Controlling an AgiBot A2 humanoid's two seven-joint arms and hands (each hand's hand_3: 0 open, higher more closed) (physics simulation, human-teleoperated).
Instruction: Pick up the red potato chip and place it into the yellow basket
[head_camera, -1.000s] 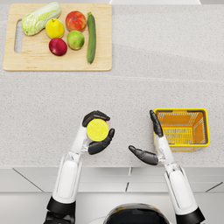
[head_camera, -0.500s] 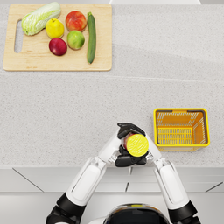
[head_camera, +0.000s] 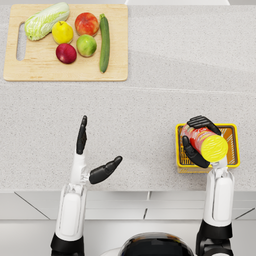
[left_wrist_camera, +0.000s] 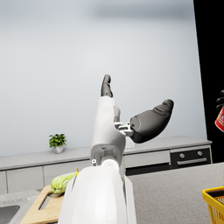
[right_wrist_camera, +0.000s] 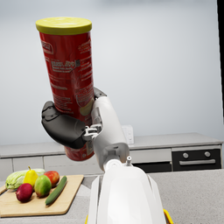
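Red chip can (head_camera: 204, 141) — yellow lid, upright — above yellow basket (head_camera: 232, 161).

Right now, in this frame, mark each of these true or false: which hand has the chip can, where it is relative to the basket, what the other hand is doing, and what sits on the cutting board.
1. The right hand holds the red chip can. True.
2. The can already lies inside the yellow basket, released. False: it is held above the basket.
3. The left hand holds nothing, fingers apart. True.
4. The cutting board holds only a cucumber. False: cabbage and round fruits lie there too.
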